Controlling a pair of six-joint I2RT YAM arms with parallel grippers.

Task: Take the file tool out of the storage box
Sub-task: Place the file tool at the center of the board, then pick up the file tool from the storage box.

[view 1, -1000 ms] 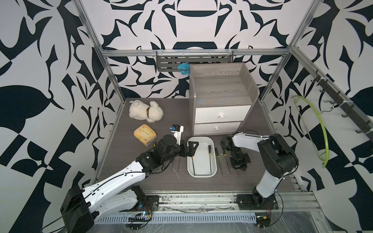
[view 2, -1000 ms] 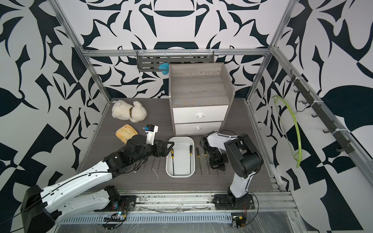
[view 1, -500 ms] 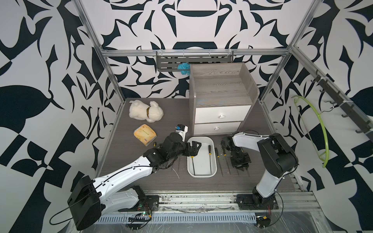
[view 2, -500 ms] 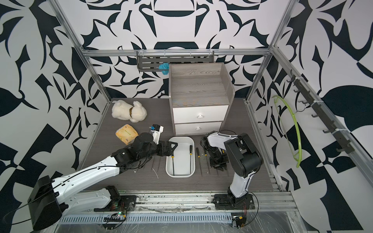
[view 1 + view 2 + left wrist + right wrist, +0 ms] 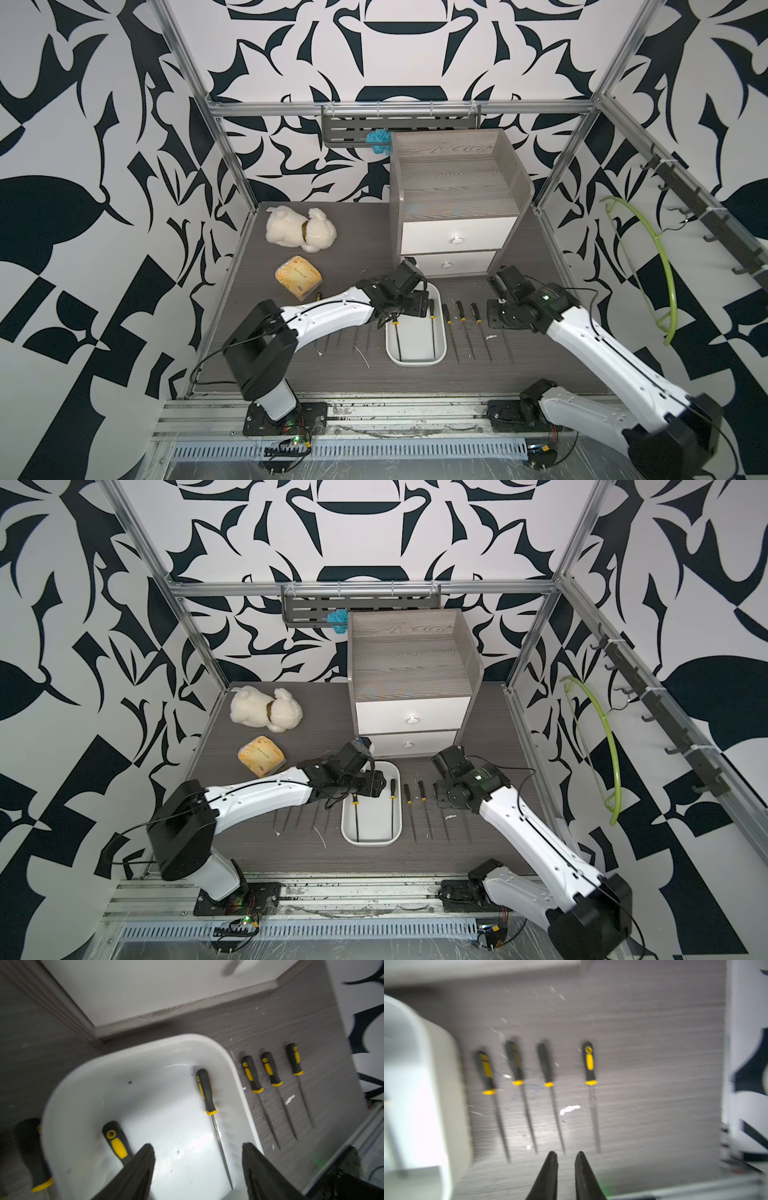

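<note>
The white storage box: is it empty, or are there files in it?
Not empty: two black-and-yellow files lie in the storage box, one beside a long wall, the other partly behind the left pincer.

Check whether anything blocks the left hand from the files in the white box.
Nothing visible does. The left hand is open above the storage box, and both files lie uncovered in it: one file close along a side wall, the other file next to a fingertip.

Right wrist view blurred, file tool (image 5: 116, 1144) partly behind left end effector (image 5: 198, 1147)
</note>
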